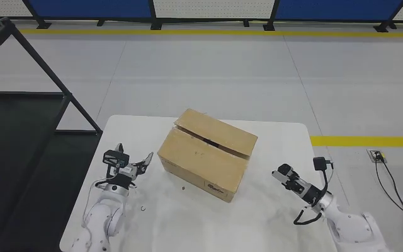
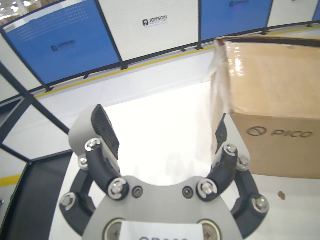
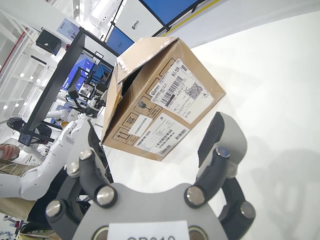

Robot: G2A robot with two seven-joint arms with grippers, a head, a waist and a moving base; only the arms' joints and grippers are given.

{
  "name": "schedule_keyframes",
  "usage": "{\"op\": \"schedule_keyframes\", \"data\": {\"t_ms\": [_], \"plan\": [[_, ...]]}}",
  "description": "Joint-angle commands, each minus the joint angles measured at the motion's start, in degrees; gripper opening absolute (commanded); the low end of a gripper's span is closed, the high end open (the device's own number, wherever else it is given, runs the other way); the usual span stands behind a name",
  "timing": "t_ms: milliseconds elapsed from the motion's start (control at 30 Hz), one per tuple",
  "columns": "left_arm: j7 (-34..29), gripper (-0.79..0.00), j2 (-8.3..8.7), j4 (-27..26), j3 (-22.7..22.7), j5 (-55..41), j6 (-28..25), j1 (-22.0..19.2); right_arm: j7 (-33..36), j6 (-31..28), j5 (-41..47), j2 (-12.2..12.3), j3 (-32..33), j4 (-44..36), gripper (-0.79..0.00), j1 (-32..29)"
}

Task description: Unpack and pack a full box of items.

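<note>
On the left, the left gripper (image 2: 162,121) sits low over the table (image 1: 277,135) beside the box (image 1: 208,151), near it but not touching, jaws wide, nothing held. Loose clear tape (image 2: 217,76) hangs off the box corner nearest it, and a cardboard scrap (image 2: 282,195) lies on the table by the box's foot. The box is mid-table, turned at an angle to the table edge, top folded down but unsealed: the seam (image 1: 211,142) gapes, and on the labelled side facing right a flap (image 3: 147,51) stands proud with a dark gap under it. Contents are hidden. The right gripper (image 3: 152,136) is well apart from the box, jaws also wide and empty. This reads as the very start, with unpacking not begun and the flaps first. The raised flap looks like the best entry: the right gripper slips one finger into the gap, pinches the cardboard edge only, then swings it outward about its fold rather than pulling straight up. The box may be light enough to slide or tip, so the left gripper should brace the near wall first. Keep its pads off the tape, which could stick or drag.
</note>
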Motion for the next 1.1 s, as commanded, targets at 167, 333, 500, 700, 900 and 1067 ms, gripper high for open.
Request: {"op": "schedule_keyframes", "data": {"t_ms": [167,333,500,700,900,1067], "plan": [[-1.77,0.000,-0.38,5.04,1.92,-1.10,-0.62,-4.64,-0.64,-0.41,0.27,0.59,0.87,-0.23,0.000,-1.00],[-1.39,0.000,-0.95,8.97,5.00,-0.74,-1.13,-8.42,-1.18,-0.42,0.55,0.99,1.55,-0.56,0.000,-2.20],[-0.44,0.000,-1.49,12.15,7.40,-0.69,-1.49,-11.00,-1.74,-0.29,0.87,1.33,2.00,-0.22,0.000,-3.10],[1.57,0.000,-1.52,12.22,8.68,0.38,-3.55,-10.51,-2.45,-0.66,1.36,1.73,2.56,-0.12,0.000,-3.89],[2.39,0.000,-1.39,9.99,9.28,1.43,-4.59,-8.52,-4.08,-3.01,2.68,2.07,3.33,-0.76,0.000,-4.80],[2.68,0.000,-1.34,7.01,9.66,1.64,-4.70,-6.27,-6.73,-6.11,4.84,2.20,3.87,-1.39,0.000,-5.87]]}}
